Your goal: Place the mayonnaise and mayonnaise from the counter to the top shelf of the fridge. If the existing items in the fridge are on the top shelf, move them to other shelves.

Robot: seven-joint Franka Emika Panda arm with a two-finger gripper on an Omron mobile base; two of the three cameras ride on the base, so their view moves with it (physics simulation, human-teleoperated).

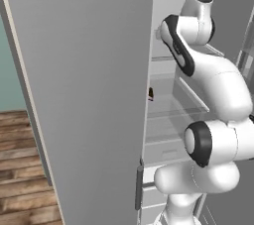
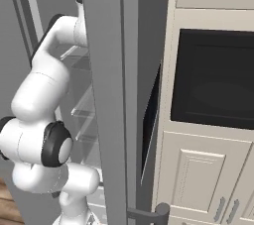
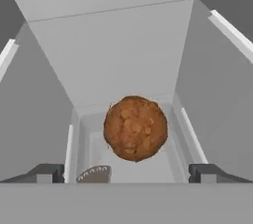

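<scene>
Reaching deep into the fridge (image 1: 163,30) now, we have the arm stretched past the open door, and the hand view puts the orange-brown muffin (image 3: 135,128) dead centre, just ahead of the end effector (image 3: 126,172). Its two dark fingertips (image 3: 47,172) stand wide apart at either side, nothing between them yet, so we are open and lined up but not gripping.

The muffin looks to sit on a clear glass shelf (image 3: 148,166) with white walls closing in behind it; from the left base view we can't be sure which shelf, as the arm hides the spot. A small dark, pink-tinged thing (image 1: 150,93) shows by the door edge on a lower shelf in that view.

Here's what worries us. That muffin is round: if one finger touches first as we close, it could slide away toward the back wall or off the shelf edge. Come in too low and the fingertips may scrape the glass; too high and they pinch only the top, squirting the muffin out. We reckon it wants a centred, level approach before closing. The jars aren't our business yet; clearing this item comes first.
</scene>
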